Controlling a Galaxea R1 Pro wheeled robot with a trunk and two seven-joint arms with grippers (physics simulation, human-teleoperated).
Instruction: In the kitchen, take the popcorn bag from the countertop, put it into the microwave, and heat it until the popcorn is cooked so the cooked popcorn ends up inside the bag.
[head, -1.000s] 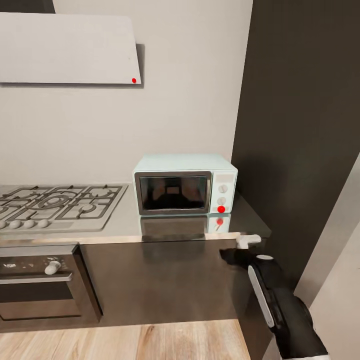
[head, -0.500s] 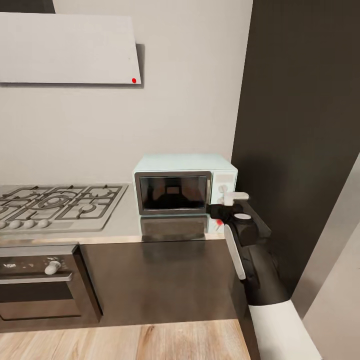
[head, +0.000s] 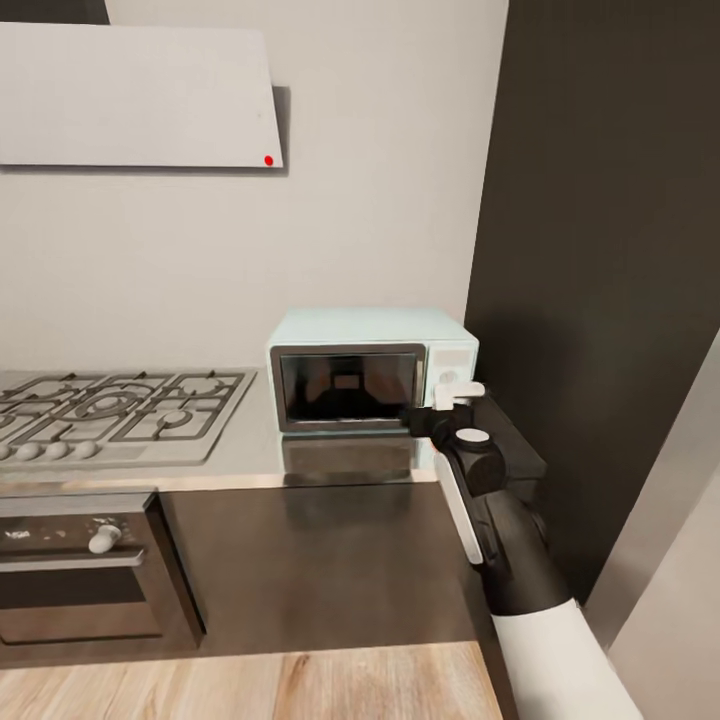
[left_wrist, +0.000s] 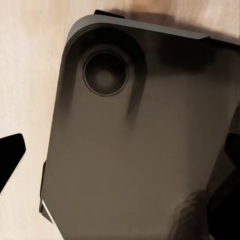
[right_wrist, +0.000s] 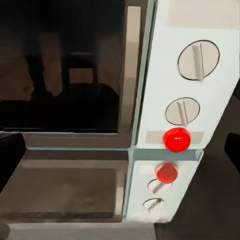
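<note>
Right now, hand and microwave: I am holding my right hand (head: 447, 400) up just in front of the white knob panel (head: 450, 382) at the right end of the microwave (head: 372, 368); whether I am touching it, I cannot tell.
Hand state: I cannot tell whether my right hand is open or closed; my left hand's tips are showing only as dark slivers, so I cannot tell there either.
Close look: my right wrist camera is facing the panel's two knobs, the red button (right_wrist: 176, 139) below them, and the dark glass door (right_wrist: 62, 65), which is sitting closed.
Counter: the microwave is standing on the glossy grey counter (head: 250, 440), which is mirroring its front.
Room: gas hob (head: 115, 405) to the microwave's left, grey hood (head: 135, 95) above it, oven (head: 85, 570) below, dark tall cabinet (head: 610, 250) to the right, wood floor (head: 250, 685).
Hard to make out: the glass is too dark for me to see inside; my left wrist camera is looking at a dark rounded panel (left_wrist: 135, 150) over wood floor.
</note>
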